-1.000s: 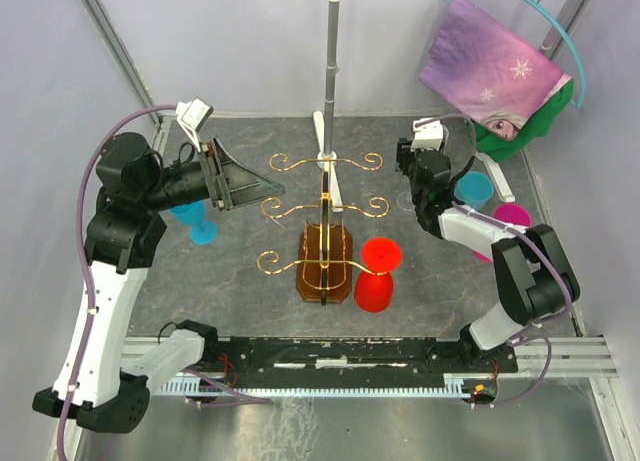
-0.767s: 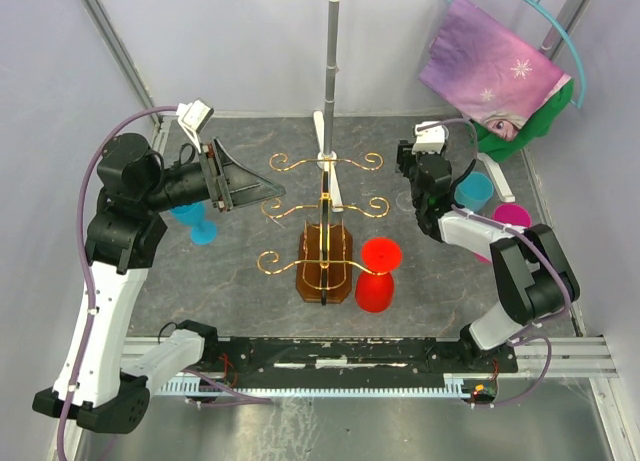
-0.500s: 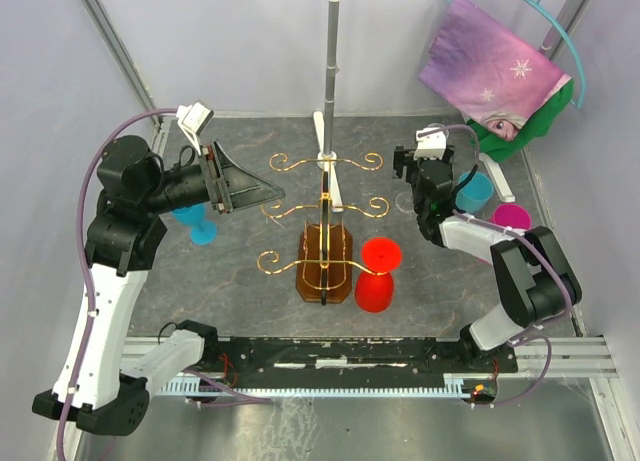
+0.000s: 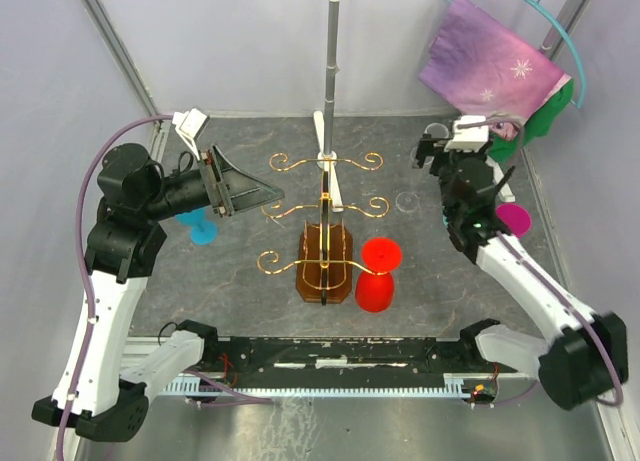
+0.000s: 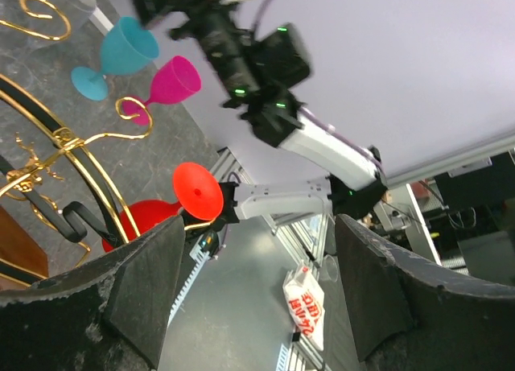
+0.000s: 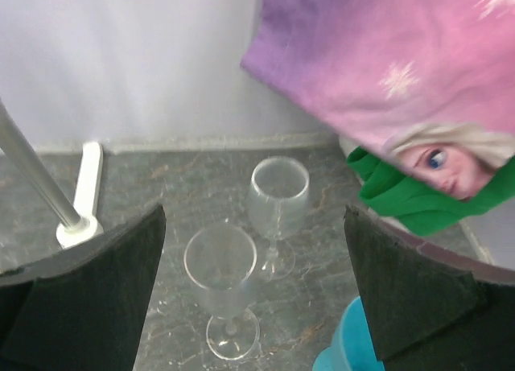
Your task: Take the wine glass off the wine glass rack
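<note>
The gold wire wine glass rack (image 4: 322, 209) stands mid-table on its amber base (image 4: 326, 268). A red wine glass (image 4: 378, 273) hangs bowl-down from the rack's front right scroll arm. It also shows in the left wrist view (image 5: 195, 191), beside the gold wire (image 5: 50, 150). My left gripper (image 4: 270, 192) is open and empty, raised by the rack's left scroll arms (image 5: 259, 223). My right gripper (image 4: 432, 153) is open and empty at the back right, well away from the rack. In its own view (image 6: 253, 214) it looks down on two clear glasses.
Two clear wine glasses (image 6: 222, 281) (image 6: 278, 195) stand at the back right. A teal glass (image 6: 351, 348) and a magenta glass (image 4: 515, 219) stand near the right edge, and a blue glass (image 4: 196, 226) at the left. The grey pole (image 4: 329, 76) rises behind the rack. A printed cloth (image 4: 492, 73) hangs back right.
My right arm has swung to the right and back, away from the rack, and now covers the teal glass. My left gripper has shifted slightly. The red glass has not moved.
</note>
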You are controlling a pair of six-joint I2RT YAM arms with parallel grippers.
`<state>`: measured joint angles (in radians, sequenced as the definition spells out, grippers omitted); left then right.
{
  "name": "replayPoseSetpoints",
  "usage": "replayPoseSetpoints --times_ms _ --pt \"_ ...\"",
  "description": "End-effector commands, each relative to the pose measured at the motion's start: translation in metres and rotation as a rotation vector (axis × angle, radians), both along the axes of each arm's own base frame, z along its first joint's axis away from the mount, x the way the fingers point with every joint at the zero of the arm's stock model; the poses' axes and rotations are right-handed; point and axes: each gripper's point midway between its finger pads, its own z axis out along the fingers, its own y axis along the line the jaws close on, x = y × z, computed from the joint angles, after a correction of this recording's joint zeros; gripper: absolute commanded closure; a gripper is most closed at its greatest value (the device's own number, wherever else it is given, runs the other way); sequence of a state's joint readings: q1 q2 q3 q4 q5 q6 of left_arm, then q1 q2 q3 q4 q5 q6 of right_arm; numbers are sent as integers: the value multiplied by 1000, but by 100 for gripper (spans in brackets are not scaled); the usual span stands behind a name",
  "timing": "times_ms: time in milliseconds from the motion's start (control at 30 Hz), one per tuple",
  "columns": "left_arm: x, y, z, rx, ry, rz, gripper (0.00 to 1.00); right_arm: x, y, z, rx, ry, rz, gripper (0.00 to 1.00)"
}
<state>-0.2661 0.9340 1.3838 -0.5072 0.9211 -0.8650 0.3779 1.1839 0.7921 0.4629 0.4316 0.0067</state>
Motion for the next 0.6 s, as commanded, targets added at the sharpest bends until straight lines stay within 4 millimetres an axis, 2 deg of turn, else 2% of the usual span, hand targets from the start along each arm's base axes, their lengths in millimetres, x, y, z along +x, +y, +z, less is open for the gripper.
replayPoseSetpoints --times_ms 0,67,100,133,233,300,333,433,567 --pt "10 4 -4 7 -15 76 18 -46 -22 79 82 -9 -40 0" --pt "15 5 -9 14 -9 94 18 -74 -25 84 129 140 -27 4" --pt "19 5 -11 21 -6 108 18 -87 -20 93 159 193 15 9" --pt "23 5 -13 28 -7 117 18 -101 -12 92 187 268 65 17" --pt "32 5 -19 43 7 132 18 -150 33 81 337 494 321 36" --pt "36 4 -25 52 23 135 18 -189 64 60 480 672 475 48" --pt "36 4 -28 56 31 134 18 -210 72 49 551 748 520 52" --pt "35 4 -34 60 47 134 19 -255 82 24 678 906 587 53" --pt "32 5 -36 53 37 133 19 -285 91 14 740 1016 668 50"
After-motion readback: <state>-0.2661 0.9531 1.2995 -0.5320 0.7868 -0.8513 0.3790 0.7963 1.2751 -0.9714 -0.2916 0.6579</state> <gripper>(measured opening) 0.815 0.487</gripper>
